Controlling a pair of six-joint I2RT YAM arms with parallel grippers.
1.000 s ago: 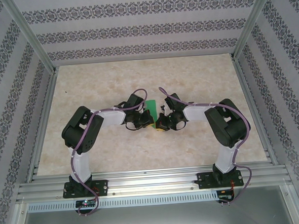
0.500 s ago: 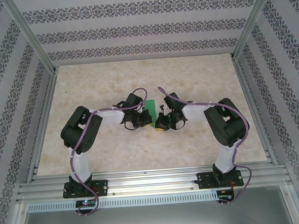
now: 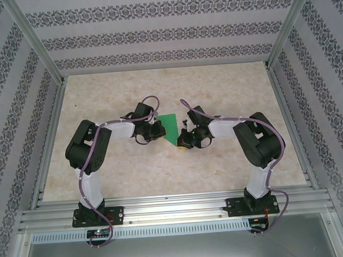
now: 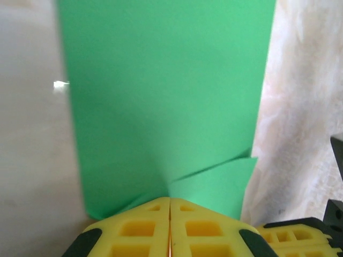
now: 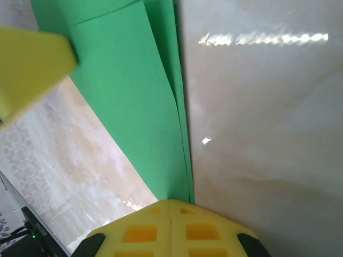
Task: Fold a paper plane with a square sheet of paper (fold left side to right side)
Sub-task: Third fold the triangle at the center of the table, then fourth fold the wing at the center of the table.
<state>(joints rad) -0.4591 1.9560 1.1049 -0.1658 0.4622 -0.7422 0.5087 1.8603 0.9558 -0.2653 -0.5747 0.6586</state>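
The square sheet of paper (image 3: 171, 126) is bright green and lies folded in layers on the table as a narrow wedge, a half-formed paper plane with its point toward me. In the left wrist view the paper (image 4: 166, 96) spreads ahead of my left gripper (image 4: 170, 201), and its creases meet at the shut yellow tips. My left gripper (image 3: 158, 131) sits at the paper's left edge. My right gripper (image 3: 184, 143) is shut too, with its tips (image 5: 170, 203) at the pointed end of the paper (image 5: 134, 107), beside the layered fold edge. No paper shows between either pair of jaws.
The marbled beige table (image 3: 227, 90) is bare around the paper. Aluminium rails (image 3: 164, 207) run along the near edge, and patterned walls close in the other sides. The left gripper's yellow finger (image 5: 32, 69) shows at the upper left of the right wrist view.
My left arm has drawn back to the left, uncovering more of the green paper. The right gripper has hardly moved.
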